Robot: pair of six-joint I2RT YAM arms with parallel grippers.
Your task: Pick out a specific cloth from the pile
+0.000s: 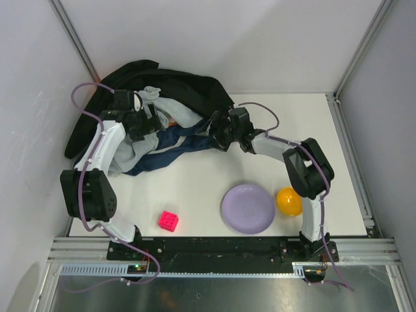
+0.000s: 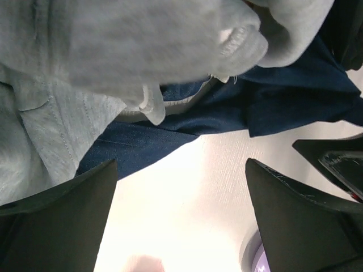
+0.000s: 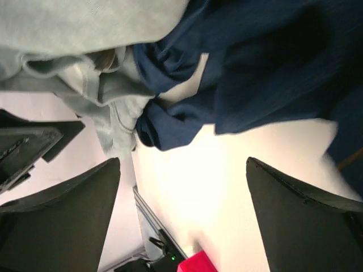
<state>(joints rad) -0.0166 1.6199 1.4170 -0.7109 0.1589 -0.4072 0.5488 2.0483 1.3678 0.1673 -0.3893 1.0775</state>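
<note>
- The left end effector (image 1: 144,120) is released: its fingers are spread wide, with only bare counter (image 1: 195,188) between them.
- A light grey cloth (image 2: 85,56) bunches over and just beyond its fingertips.
- The cloth (image 1: 175,148), navy, lies between the two end effectors, just ahead of each and partly under the grey one.
- The right end effector (image 3: 182,164) is released too, jaws wide and holding nothing, with navy folds just past its fingertips.
- The pile (image 1: 185,88), mostly a black garment, sits beyond both.
- A purple plate (image 1: 247,208), an orange ball (image 1: 289,200) and a pink cube (image 1: 169,221) rest well behind them.
</note>
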